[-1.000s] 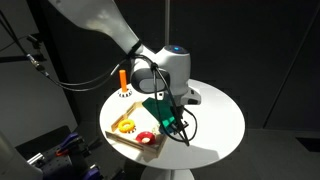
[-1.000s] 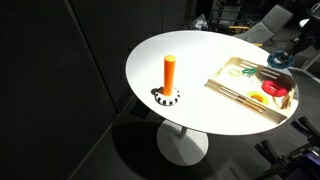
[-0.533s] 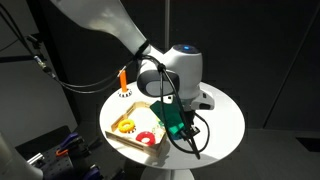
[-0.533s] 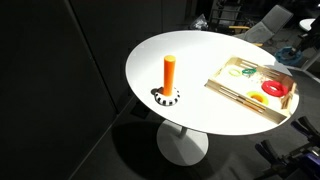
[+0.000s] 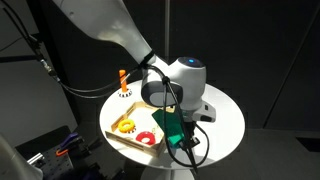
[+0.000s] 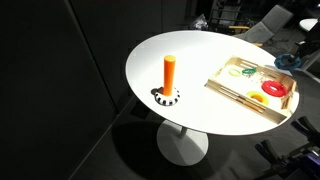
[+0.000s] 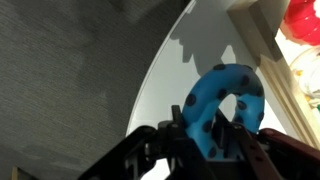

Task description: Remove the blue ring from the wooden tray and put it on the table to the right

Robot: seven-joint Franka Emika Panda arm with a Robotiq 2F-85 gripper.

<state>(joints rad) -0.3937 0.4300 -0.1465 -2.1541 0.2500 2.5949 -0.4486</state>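
End effector (image 7: 210,142) clamps the blue ring (image 7: 212,90) between its fingers above the table (image 7: 170,100), the ring visible in the wrist view.

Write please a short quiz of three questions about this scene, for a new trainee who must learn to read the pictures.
1. True or false: the blue ring lies in the wooden tray.
2. Which rings are in the tray? A) the red ring and the yellow ring; B) a green one and a black one; C) none at all.
3. What stands upright on the table, apart from the tray?

Key
1. False: the gripper holds it, outside the tray.
2. A.
3. The orange peg.
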